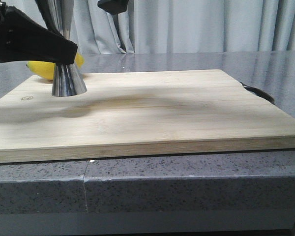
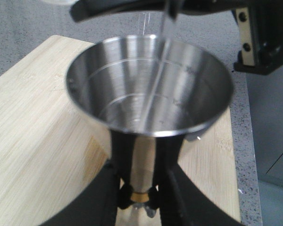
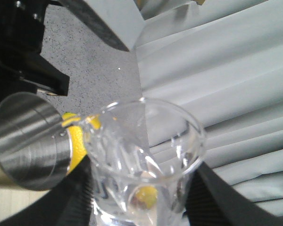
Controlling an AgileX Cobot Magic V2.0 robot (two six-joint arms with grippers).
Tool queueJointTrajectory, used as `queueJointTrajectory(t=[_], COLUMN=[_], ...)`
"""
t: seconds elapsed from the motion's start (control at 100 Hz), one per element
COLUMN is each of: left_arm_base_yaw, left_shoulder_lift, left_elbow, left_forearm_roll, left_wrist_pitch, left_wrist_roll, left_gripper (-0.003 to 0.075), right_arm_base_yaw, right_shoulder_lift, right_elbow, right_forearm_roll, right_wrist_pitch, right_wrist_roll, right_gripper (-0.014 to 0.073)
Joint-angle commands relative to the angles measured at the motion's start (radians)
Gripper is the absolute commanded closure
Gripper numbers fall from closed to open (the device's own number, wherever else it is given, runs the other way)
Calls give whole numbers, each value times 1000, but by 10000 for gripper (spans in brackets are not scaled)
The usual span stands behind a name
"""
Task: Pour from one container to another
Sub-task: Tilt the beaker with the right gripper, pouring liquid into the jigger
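Beaker [image 3: 148, 160], clear glass, sits clamped between the right gripper's [image 3: 141, 197] dark fingers [image 3: 217, 197], tilted so its lip hangs right over the open mouth of the jigger [image 3: 30, 141]. Pour is mid-step: left wrist view shows a thin clear stream [image 2: 155, 75] dropping into the steel cup [image 2: 148, 87] and a shallow pool of liquid at its bottom. Beaker looks nearly drained in the right wrist view, only a little left near the lip, though exact level is hard to read through the glass.

Jigger [image 1: 68, 78] is held upright above the wooden cutting board [image 1: 152, 113], left part, base clear of the wood. Left gripper [image 2: 140, 188] closes on it around the narrow waist at the gold band [image 2: 140, 195], fingers [image 2: 167, 165] on both sides, holding it up. Front view shows the lower cone and part of the upper one, the black finger [image 1: 29, 39] crossing in front of the waist; beaker itself is out of that frame.

Lemon [image 1: 46, 69] lies just behind the jigger on the board's far edge, also seen yellow through the beaker glass. Not part of the job.

Next move, my read: keep the lip over the jigger until the stream stops, then rotate the beaker back upright before pulling away, so no drip lands on the board. Left grip should stay put; the jigger is held up off the board and only that grip supports it. Overfill risk looks low, cup is far from full.
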Motion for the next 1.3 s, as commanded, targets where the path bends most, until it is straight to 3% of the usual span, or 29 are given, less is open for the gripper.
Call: queueJointTrajectory(t=[0.0, 1.29], left_arm_base_yaw=[3, -18], left_shoulder_lift=[-40, -40], left_elbow=[-29, -29], left_forearm_roll=[-67, -44], left_wrist_pitch=[94, 95], left_wrist_roll=[-10, -26], left_gripper=[740, 739], right_arm_base_yaw=[2, 2], right_shoulder_lift=[-50, -50], right_elbow=[-30, -30], right_forearm_roll=[5, -83], right_wrist_pitch=[-51, -31], right_wrist_roll=[-10, -10], right_gripper=[417, 417])
